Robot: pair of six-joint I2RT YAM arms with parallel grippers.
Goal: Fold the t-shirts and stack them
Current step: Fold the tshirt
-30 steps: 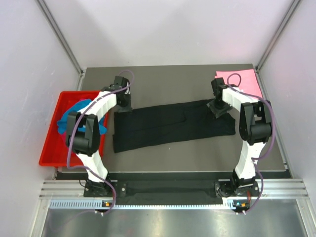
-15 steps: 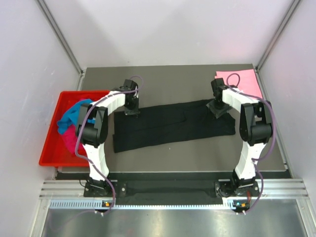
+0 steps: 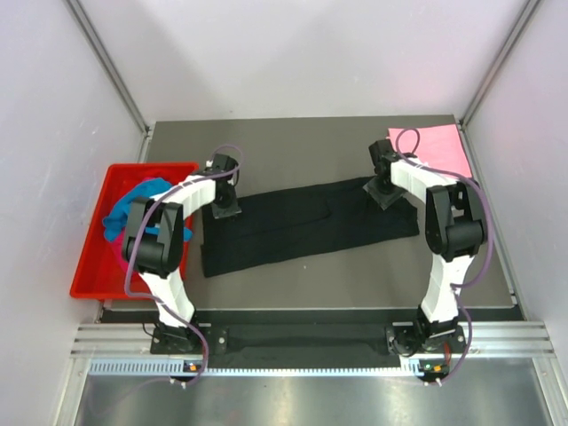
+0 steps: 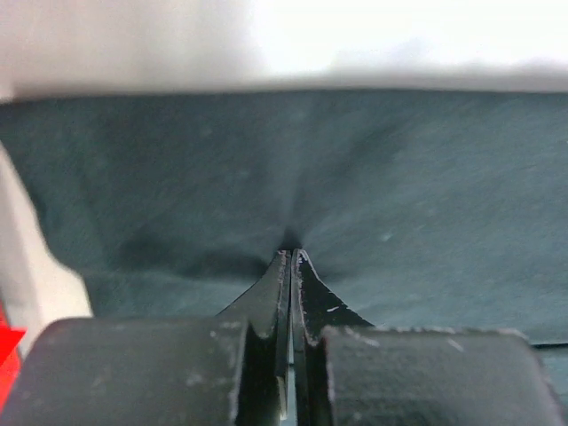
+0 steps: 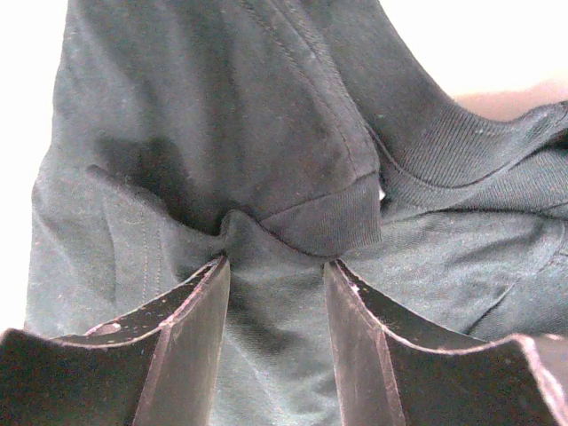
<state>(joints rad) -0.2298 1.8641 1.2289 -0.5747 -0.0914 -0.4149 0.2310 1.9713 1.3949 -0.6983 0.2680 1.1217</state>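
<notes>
Lengthwise, the black t-shirt [image 3: 306, 222] stretches left to right across the middle of the tabletop [image 3: 355, 284] — the left gripper [image 3: 224, 211] pinched closed on its far-left corner, the right gripper [image 3: 383, 191] at the far-right end, jaws apart astride a ridge of cloth.

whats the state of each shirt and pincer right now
black t-shirt: folded into a long strip, lying flat
pink t-shirt: folded, far right corner
turquoise t-shirt: crumpled in the red tray
left pincer: shut, pinching the black t-shirt
right pincer: open, black cloth bunched between its fingers
</notes>
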